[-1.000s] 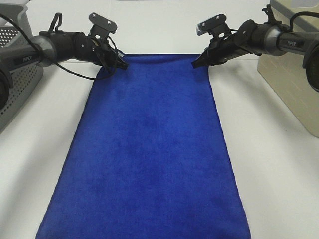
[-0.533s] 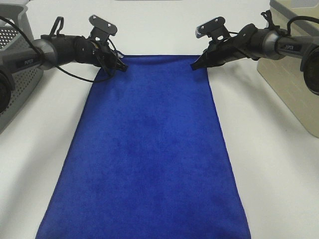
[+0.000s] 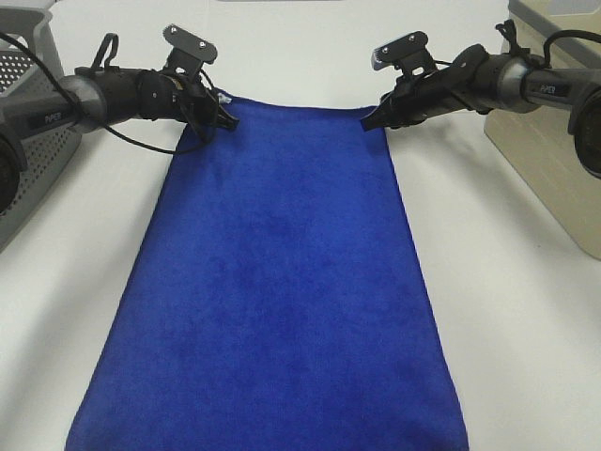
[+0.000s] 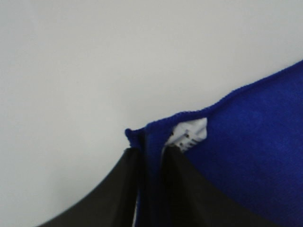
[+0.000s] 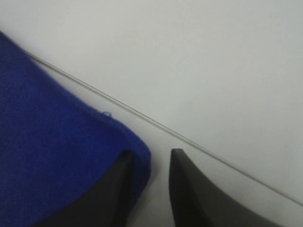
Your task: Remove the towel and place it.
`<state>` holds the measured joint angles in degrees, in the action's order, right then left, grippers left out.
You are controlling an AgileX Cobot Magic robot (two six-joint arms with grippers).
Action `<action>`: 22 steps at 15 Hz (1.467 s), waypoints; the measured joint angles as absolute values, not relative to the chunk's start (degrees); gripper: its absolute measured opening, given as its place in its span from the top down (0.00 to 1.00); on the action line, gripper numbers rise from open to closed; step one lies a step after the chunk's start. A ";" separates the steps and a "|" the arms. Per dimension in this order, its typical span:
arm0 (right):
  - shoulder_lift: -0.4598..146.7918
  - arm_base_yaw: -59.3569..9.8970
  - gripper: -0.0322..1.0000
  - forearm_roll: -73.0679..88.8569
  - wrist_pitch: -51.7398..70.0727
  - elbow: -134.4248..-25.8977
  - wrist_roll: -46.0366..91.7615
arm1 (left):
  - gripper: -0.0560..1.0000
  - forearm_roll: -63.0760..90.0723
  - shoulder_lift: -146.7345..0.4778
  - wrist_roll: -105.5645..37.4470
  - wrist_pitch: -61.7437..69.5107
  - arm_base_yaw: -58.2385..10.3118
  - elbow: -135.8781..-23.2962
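The white worktop (image 3: 507, 310) carries the blue towel (image 3: 282, 282), spread flat. At the towel's far left corner, the left end effector (image 4: 150, 158) has its jaws slightly parted around the hem beside a white tag (image 4: 191, 133). At the far right corner, the right end effector (image 5: 154, 163) is open, one finger touching the towel's edge.

The towel (image 3: 277, 282) is a large royal-blue plush cloth spread flat, its long sides running from the far middle towards the near edge of the exterior view, which crops its near end; its far edge dips slightly between the corners; a small white tag (image 4: 191, 132) sits at the far left corner, where the hem is slightly bunched.
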<state>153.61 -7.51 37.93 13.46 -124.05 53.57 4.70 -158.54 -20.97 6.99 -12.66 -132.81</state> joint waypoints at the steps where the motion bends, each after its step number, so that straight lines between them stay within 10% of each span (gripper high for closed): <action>1: 153.61 -7.39 0.58 37.93 14.90 -124.05 53.57 | 0.65 4.70 -158.54 -20.40 6.99 -12.49 -132.81; 7: 149.94 -7.22 0.43 36.38 23.89 -124.05 50.42 | 0.23 4.76 -157.74 -17.99 12.38 -11.63 -132.81; 14: 133.33 -7.22 0.34 18.74 57.81 -124.05 11.63 | 0.23 4.64 -142.44 -12.32 49.33 -11.63 -132.81; 22: 114.99 -6.99 0.34 9.91 69.67 -124.05 4.53 | 0.23 -1.66 -124.62 2.01 69.39 -8.59 -132.81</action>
<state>114.99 -6.99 9.91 69.67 -124.05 4.53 -1.66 -124.62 2.01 69.39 -8.59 -132.81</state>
